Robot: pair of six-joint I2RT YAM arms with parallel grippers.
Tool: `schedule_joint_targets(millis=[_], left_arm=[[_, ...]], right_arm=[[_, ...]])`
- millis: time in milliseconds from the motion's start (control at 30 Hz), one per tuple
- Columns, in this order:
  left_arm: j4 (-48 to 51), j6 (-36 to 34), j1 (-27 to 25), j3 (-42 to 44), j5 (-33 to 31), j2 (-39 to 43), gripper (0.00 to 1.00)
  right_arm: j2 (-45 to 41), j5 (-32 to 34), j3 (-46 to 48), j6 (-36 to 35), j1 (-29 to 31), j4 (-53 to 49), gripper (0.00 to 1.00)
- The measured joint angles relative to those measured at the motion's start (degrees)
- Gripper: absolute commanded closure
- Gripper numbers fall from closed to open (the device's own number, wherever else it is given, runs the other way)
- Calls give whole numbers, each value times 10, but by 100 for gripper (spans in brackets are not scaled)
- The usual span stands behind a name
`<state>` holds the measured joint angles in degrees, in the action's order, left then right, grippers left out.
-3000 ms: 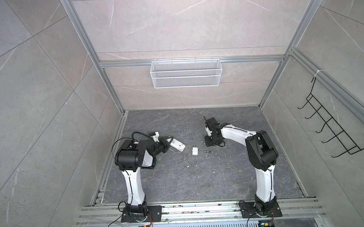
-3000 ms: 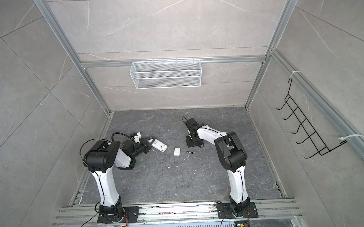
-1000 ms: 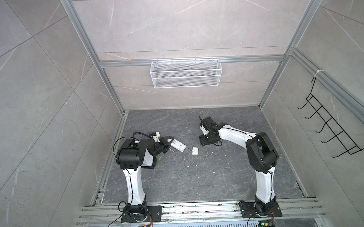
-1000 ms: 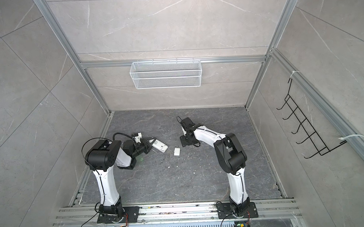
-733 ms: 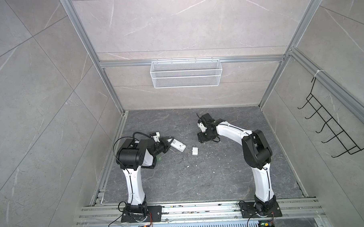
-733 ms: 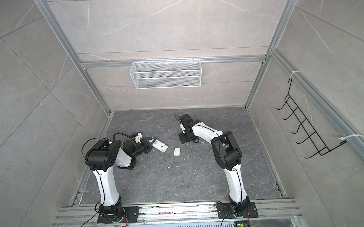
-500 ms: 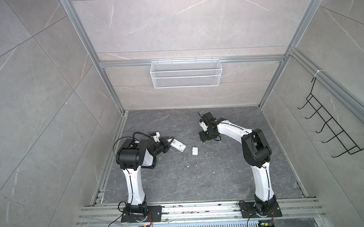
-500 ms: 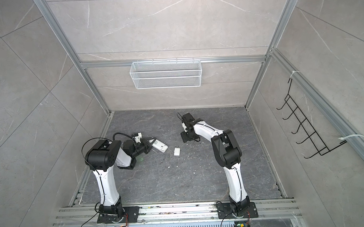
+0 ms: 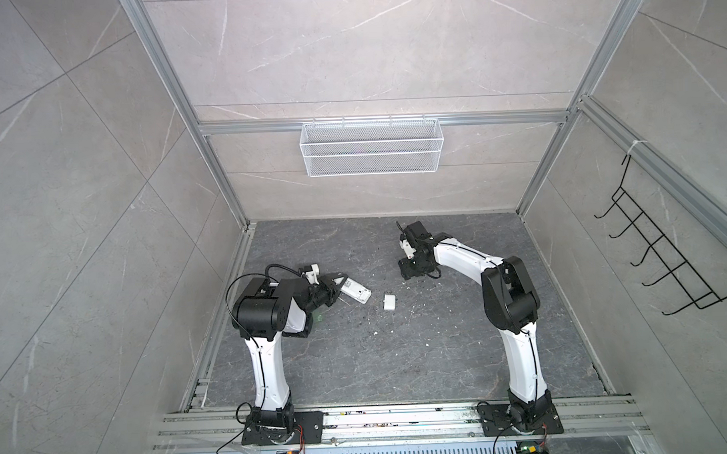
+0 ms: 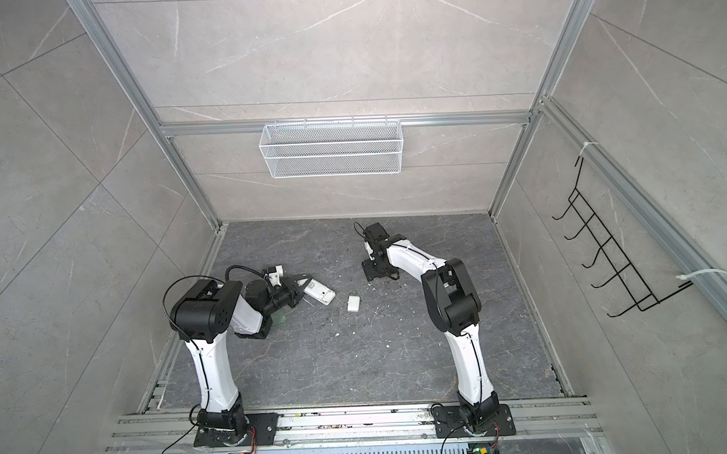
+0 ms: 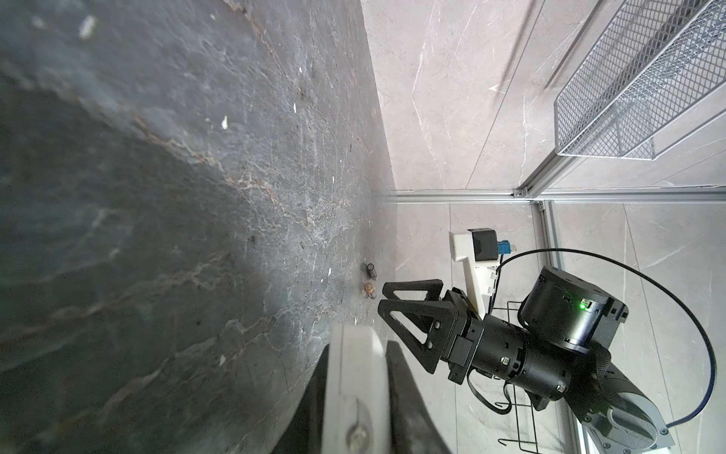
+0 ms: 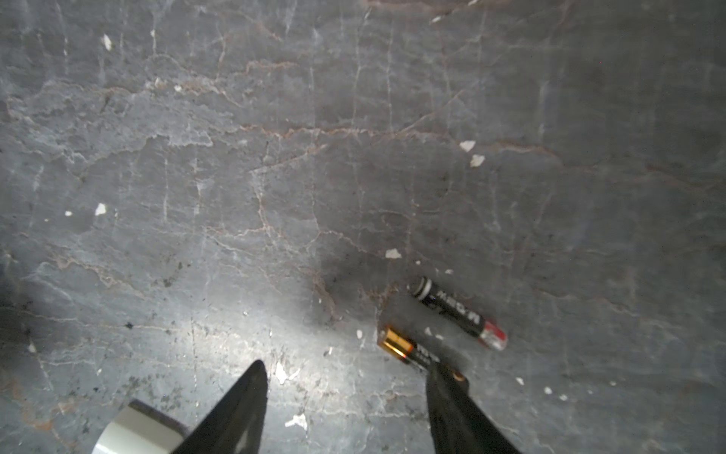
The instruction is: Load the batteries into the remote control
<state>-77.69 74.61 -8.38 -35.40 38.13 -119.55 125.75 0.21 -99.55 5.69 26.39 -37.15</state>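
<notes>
Nearest, the small white squarish plastic cover [image 9: 390, 313] is lying loose on the dark grey stone-look tabletop [image 9: 358, 361]. So the opening step is looking done. Just beside it, the left claw [image 9: 339, 285] is clamping shut on one end of the white elongated plastic remote control [image 9: 357, 293]. Its battery bay is showing. Farther back, the right claw [image 12: 347, 367] is hanging wide open and empty over the two slim dark cylindrical batteries [image 12: 457, 312]. One fingertip [image 12: 444, 389] is perhaps brushing the gold-ended battery [image 12: 406, 349]. Both are waiting to be loaded.

tabletop [image 9: 379, 360]: dark grey, veined stone look | batteries [image 12: 457, 310]: two, lying side by side, just apart | small white cover [image 9: 390, 313]: flat, mid-tabletop | white flecks [image 12: 393, 253]: scattered
</notes>
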Motion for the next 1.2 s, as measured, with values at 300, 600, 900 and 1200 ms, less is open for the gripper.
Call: schedule_joint_targets(millis=[300,600,900,1200], left_arm=[[0,1,0,-2,0,-7,99],[0,3,0,-3,0,-9,99],[0,3,0,-4,0,-9,99],[0,4,0,-4,0,-9,99]], right_arm=[[28,4,-19,-8,-7,-6,37],[32,-7,-11,-8,-7,-4,38],[28,-4,5,-13,-8,7,50],[-7,-5,61,-17,-10,25,50]])
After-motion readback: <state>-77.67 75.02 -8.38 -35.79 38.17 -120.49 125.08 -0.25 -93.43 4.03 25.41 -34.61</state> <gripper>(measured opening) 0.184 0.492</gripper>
